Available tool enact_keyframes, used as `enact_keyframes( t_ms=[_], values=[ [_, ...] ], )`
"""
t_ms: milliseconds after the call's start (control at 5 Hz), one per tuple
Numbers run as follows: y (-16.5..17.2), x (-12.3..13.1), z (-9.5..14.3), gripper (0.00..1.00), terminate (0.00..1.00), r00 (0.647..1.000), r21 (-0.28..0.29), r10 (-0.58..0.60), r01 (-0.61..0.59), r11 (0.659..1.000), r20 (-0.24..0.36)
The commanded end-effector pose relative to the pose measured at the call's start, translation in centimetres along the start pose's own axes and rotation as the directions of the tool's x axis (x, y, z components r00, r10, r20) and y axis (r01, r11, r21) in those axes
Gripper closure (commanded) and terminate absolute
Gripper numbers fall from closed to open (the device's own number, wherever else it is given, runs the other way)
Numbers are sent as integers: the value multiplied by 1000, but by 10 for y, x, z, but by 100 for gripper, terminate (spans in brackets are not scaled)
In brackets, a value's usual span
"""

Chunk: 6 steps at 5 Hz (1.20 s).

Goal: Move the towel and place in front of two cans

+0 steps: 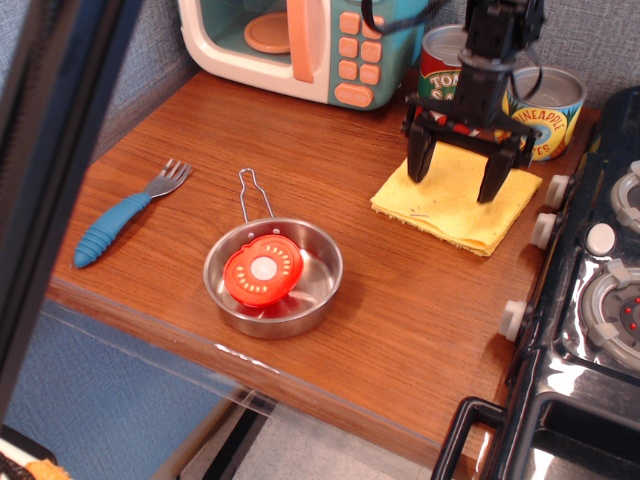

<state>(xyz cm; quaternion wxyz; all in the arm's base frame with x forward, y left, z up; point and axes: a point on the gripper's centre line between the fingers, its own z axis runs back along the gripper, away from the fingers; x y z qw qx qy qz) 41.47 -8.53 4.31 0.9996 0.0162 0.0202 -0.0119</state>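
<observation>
The yellow towel (452,207) lies flat on the wooden table (300,150), just in front of the two cans. The red tomato sauce can (438,72) and the yellow-and-blue pineapple can (550,105) stand at the back right, both partly hidden by the arm. My gripper (456,172) points down over the towel's far half with its black fingers (420,158) spread wide. The tips are at or just above the cloth, and nothing is held between them.
A toy microwave (300,40) stands at the back left of the cans. A steel pan (310,290) holding a red toy tomato slice sits mid-table. A blue-handled fork (115,225) lies at the left. A black toy stove (600,300) borders the right edge.
</observation>
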Motion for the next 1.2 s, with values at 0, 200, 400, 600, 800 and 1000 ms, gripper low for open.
enact_keyframes(
  t_ms=[0,200,400,600,800,1000],
  values=[
    [19,-39,82,0,0,984,16,-22,20,1000,175],
    [36,-65,82,0,0,984,21,-13,10,1000,176],
    [53,-85,72,0,0,986,22,-9,6,1000,167],
    [64,-96,62,0,0,989,38,-8,3,999,145],
    [64,-96,62,0,0,989,38,-8,3,999,145],
    [64,-96,62,0,100,989,38,-8,3,999,145]
  ],
)
